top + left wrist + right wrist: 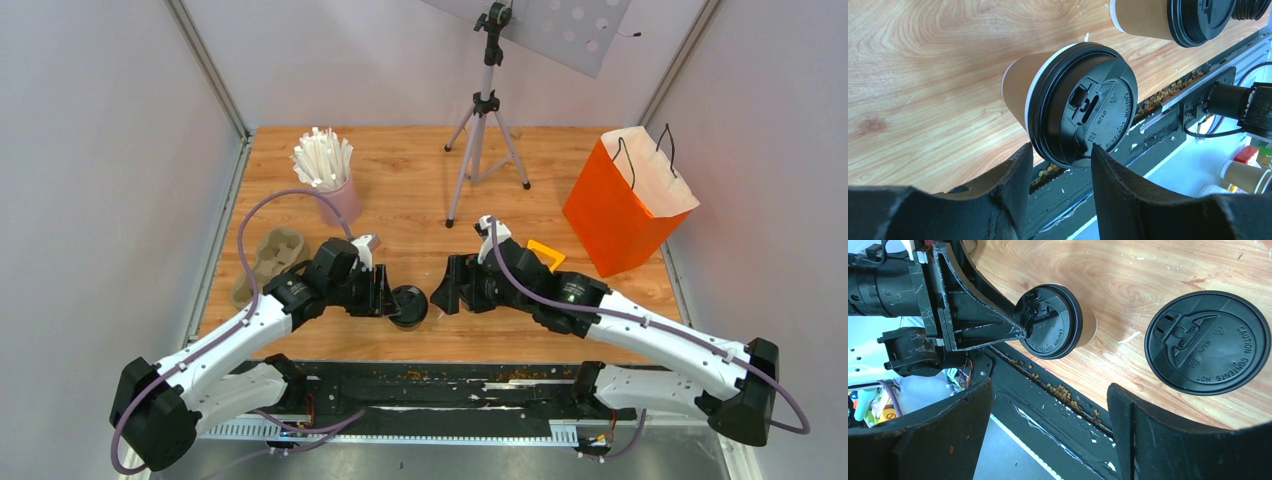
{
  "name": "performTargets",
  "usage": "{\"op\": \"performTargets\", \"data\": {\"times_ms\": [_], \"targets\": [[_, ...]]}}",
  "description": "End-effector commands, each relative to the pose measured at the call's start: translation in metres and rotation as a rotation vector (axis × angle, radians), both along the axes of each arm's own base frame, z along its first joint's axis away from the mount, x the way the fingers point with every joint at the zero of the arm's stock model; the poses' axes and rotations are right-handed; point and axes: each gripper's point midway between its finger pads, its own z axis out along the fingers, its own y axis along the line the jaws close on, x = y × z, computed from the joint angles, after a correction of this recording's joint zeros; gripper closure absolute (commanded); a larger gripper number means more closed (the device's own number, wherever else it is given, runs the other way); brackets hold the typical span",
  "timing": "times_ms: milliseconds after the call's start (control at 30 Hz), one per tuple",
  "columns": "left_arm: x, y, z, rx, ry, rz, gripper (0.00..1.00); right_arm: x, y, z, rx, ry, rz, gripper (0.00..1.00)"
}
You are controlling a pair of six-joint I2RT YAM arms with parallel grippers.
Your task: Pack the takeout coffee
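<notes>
The takeout coffee (1020, 92) is matt kraft paper under a glossy black plastic lid (1088, 107); the surface (923, 75) is smooth, grained wood; the orange bag (612, 218) looks papery.

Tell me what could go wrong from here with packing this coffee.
One: the left gripper has its tips at the rim of the black lid, not around the takeout coffee itself, so a push could tip it or pop the lid. Two: the cup stands near the front edge of the table and might slide off. Three: the right gripper hovers open close by, next to a second black lid; the arms could bump.
</notes>
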Motion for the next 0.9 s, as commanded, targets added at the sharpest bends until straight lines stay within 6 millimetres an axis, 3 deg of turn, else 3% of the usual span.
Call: {"op": "performTargets", "data": {"times_ms": [0,67,267,467,667,867], "targets": [[0.000,-0.003,0.005,-0.032,-0.016,-0.010,0.47,0.003,0.019,0.017,0.061,-0.023,0.031,0.16],[-0.001,-0.004,0.006,-0.041,-0.018,-0.009,0.47,0.005,0.022,0.013,0.054,-0.015,0.029,0.16],[-0.001,-0.001,0.004,-0.025,-0.023,-0.007,0.33,0.008,0.033,0.001,0.030,0.001,0.050,0.20],[0.009,0.008,0.025,-0.011,-0.105,0.039,0.30,0.011,0.041,-0.002,0.012,-0.008,0.074,0.36],[0.022,0.016,0.039,0.010,-0.169,0.103,0.36,0.018,0.061,-0.007,0.016,-0.004,0.101,0.66],[0.029,0.018,0.040,-0.014,-0.147,0.134,0.45,0.019,0.083,-0.015,0.050,0.030,0.132,0.73]]}}
